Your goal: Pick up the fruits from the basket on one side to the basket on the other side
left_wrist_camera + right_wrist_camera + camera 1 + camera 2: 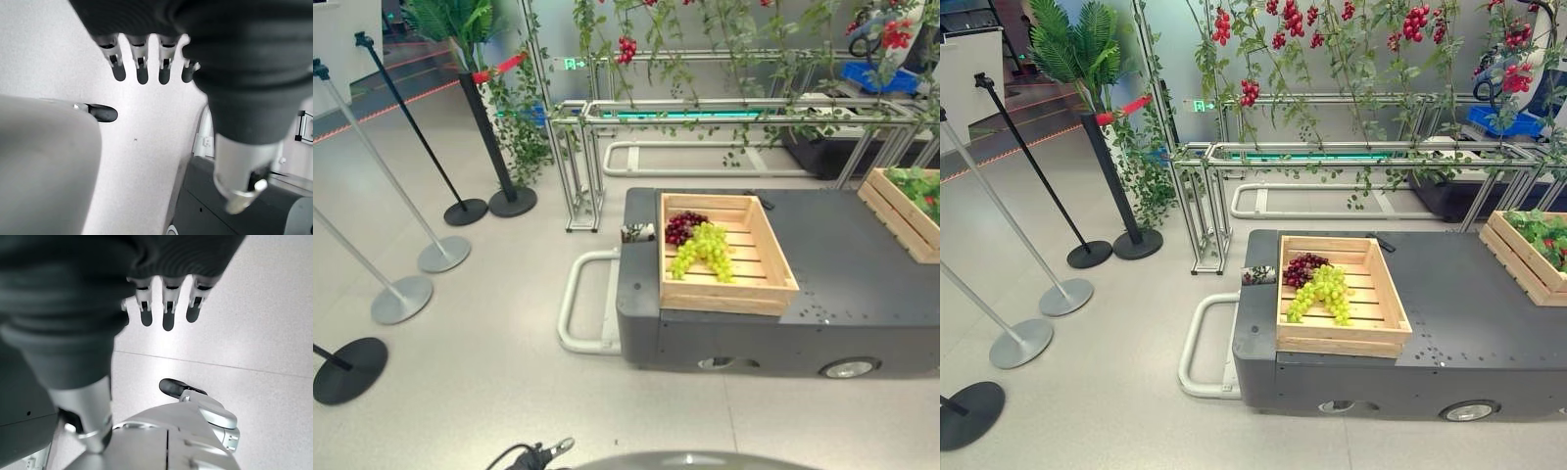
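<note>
While both hands hang open, grapes [703, 249] in wooden crate [773, 266].

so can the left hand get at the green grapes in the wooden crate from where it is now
Probably not yet. The left hand hangs over bare floor with straight fingers holding nothing, while the bunch of green grapes lies in the open-topped wooden slatted crate on the dark grey cart ahead. Nothing covers the grapes.

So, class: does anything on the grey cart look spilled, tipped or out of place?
Nothing stands out. The green grapes and dark grapes lie inside the wooden crate, which sits flat on the cart.
</note>
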Controlling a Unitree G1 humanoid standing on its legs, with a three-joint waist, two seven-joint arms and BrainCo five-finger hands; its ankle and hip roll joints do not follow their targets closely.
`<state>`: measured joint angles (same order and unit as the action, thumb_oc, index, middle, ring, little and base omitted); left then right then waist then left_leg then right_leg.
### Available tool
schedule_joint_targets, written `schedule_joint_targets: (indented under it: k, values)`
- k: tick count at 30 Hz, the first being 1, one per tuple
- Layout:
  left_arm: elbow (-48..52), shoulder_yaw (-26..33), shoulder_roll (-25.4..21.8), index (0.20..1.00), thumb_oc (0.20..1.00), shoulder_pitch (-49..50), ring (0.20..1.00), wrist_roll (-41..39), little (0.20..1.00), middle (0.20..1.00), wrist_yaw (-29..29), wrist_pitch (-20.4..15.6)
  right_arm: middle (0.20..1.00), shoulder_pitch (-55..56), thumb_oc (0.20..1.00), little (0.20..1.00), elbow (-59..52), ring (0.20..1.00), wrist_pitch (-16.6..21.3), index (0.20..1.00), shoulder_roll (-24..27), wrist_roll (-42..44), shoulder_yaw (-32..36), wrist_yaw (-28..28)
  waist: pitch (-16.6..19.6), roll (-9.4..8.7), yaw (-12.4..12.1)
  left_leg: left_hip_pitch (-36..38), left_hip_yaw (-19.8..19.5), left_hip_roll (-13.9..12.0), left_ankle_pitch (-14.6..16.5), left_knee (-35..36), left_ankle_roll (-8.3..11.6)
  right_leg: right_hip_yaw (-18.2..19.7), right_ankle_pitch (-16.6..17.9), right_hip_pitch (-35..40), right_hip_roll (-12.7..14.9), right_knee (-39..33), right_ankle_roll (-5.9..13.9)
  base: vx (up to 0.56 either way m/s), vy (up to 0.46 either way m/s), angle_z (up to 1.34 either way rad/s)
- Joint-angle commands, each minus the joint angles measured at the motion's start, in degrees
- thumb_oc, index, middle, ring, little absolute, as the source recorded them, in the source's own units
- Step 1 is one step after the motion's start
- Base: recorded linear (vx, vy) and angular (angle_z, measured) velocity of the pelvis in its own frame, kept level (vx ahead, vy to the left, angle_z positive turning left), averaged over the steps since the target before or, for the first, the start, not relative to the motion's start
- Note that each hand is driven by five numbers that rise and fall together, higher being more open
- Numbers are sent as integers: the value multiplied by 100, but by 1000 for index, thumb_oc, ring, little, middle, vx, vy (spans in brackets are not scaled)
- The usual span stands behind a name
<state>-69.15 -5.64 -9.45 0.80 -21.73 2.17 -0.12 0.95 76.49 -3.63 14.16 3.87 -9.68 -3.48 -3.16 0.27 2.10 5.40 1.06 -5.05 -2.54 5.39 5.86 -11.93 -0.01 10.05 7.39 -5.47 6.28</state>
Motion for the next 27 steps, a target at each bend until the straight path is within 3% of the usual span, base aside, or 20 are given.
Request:
schedule_joint_targets:
  k: [1, 21, 27]
  values:
    - [20, 1, 108, 1000, 1000, -518, 1000, -279, 1000, 1000, 2, -223, 1000, -503, 1000, 1000, 250, 1000, 86, 1000, -101, -62, -48, -9, -211, -94, -159, 286, 411, -160, 329, -181, 5, -223, -118, -23, 262, 224, 264, 0, 0, 0]
    - [1368, -303, 21, 1000, 1000, -321, 1000, -326, 1000, 1000, 202, -356, 1000, -458, 1000, 1000, 161, 1000, 123, 1000, -62, 71, 60, -155, -240, -52, -202, 303, 400, -117, 341, -149, -9, -373, -104, 54, 328, 184, 313, 1, 1, 0]
    - [2666, -231, -127, 1000, 1000, 23, 1000, -605, 1000, 1000, 351, -430, 1000, -479, 1000, 1000, -677, 1000, 303, 1000, 40, 231, 75, -344, -354, -100, -252, 126, 383, -28, 337, -221, -59, -408, -31, -85, 428, 250, 397, -29, 45, 5]
